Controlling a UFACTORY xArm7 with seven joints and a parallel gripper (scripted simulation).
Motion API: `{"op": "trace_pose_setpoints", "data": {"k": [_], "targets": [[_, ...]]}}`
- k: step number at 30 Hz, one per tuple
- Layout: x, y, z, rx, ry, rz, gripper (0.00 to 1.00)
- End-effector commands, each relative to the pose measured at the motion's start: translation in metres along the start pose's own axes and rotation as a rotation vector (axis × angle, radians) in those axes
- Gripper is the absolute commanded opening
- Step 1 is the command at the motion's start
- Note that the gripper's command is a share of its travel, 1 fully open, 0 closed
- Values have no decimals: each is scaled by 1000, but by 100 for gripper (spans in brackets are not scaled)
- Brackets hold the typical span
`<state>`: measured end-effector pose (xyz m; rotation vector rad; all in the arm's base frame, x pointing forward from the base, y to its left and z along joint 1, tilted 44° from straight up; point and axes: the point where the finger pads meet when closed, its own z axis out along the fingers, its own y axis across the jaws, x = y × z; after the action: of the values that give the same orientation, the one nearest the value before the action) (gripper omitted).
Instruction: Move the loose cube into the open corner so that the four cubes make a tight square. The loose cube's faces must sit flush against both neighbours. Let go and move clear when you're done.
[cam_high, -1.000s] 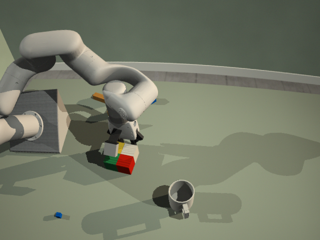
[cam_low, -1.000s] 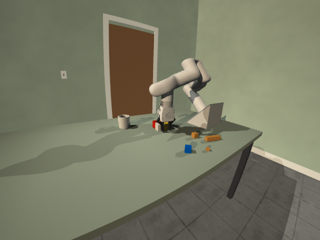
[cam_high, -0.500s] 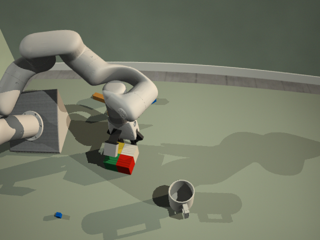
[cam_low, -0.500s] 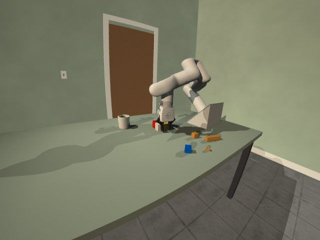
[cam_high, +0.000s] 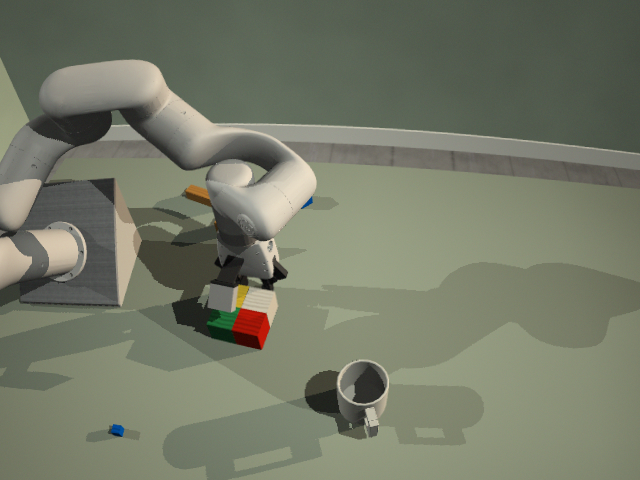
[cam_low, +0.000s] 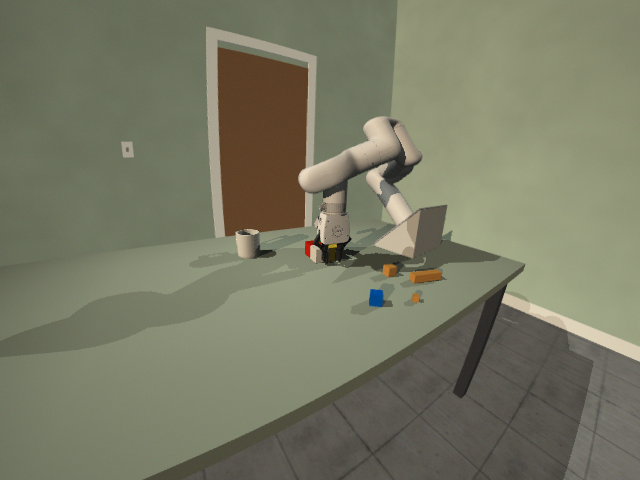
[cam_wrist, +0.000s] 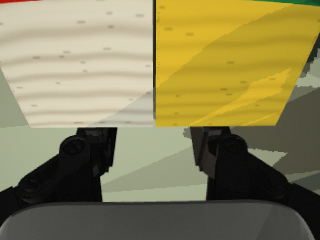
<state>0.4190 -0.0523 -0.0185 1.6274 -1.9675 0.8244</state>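
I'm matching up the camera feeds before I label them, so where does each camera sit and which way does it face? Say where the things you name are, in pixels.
Top: high above the table, angled down at the four-cube block and the mug (cam_high: 362, 408) (cam_low: 248, 244); the arm (cam_high: 100, 87) (cam_low: 369, 149), its mount and the gripper show.
Exterior: off to one side, looking across the table toward the door (cam_low: 262, 144); arm, mount and gripper show.
Wrist: on the arm's end, looking past the fingers at the white cube (cam_high: 261, 298) (cam_wrist: 75, 65) and yellow cube (cam_high: 241, 295) (cam_wrist: 225, 75); only gripper parts show.
Top and exterior share the mug.

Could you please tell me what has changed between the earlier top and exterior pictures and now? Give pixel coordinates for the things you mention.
Nothing has visibly changed. The pincer (cam_high: 252, 284) (cam_low: 332, 257) (cam_wrist: 154, 150), the red cube (cam_high: 249, 328) (cam_low: 308, 249), green cube (cam_high: 221, 327), white cube (cam_high: 259, 298) (cam_low: 315, 254) (cam_wrist: 75, 65), yellow cube (cam_high: 241, 295) (cam_low: 332, 246) (cam_wrist: 225, 75) and mug (cam_high: 355, 411) (cam_low: 248, 245) all look as they were.
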Motion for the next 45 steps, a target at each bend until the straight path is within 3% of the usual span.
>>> {"op": "trace_pose_setpoints", "data": {"k": [1, 22, 31, 45], "targets": [[-4, -1, -2, 3, -2, -1, 47], [-7, -1, -8, 3, -2, -1, 47], [-7, -1, -21, 3, -2, -1, 47], [-6, -1, -62, 3, -2, -1, 47]]}}
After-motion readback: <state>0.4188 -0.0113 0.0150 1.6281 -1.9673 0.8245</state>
